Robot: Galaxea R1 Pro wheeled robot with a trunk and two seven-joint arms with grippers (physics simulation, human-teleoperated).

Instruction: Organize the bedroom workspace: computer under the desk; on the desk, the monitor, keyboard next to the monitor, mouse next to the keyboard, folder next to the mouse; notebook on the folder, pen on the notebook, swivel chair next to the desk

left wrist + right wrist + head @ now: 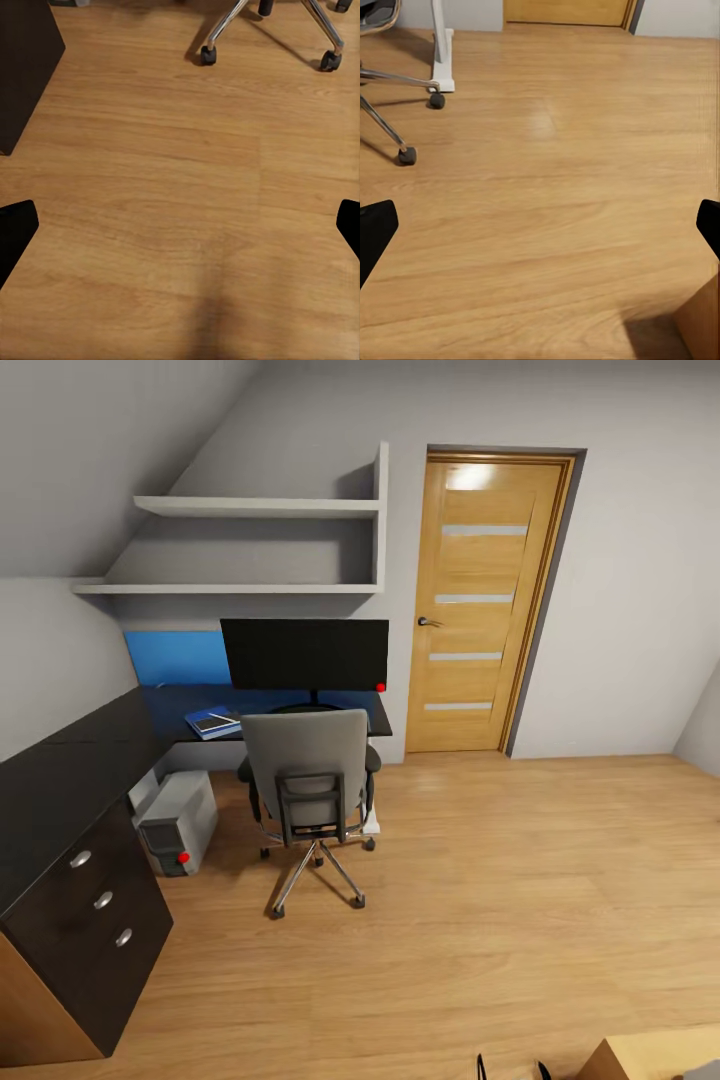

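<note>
The black desk (70, 765) runs along the left wall and turns under the shelves. On it stands the monitor (304, 653), and left of that lies the blue folder (200, 715) with the dark notebook (213, 724) on top. A thin pale line on the notebook may be the pen. The grey swivel chair (308, 775) is pushed up to the desk and hides the desktop behind it; keyboard and mouse are hidden. The computer (178, 822) sits on the floor under the desk. Over bare floor, my left gripper (180, 232) and right gripper (540, 232) are both open and hold nothing.
The black drawer unit (95, 920) closes the desk's near end. A wooden door (485, 610) stands shut right of the desk. The corner of a light wooden chest (650, 1060) shows at the lower right. The chair's wheeled base (262, 22) and the desk's white leg (441, 45) stand ahead of the grippers.
</note>
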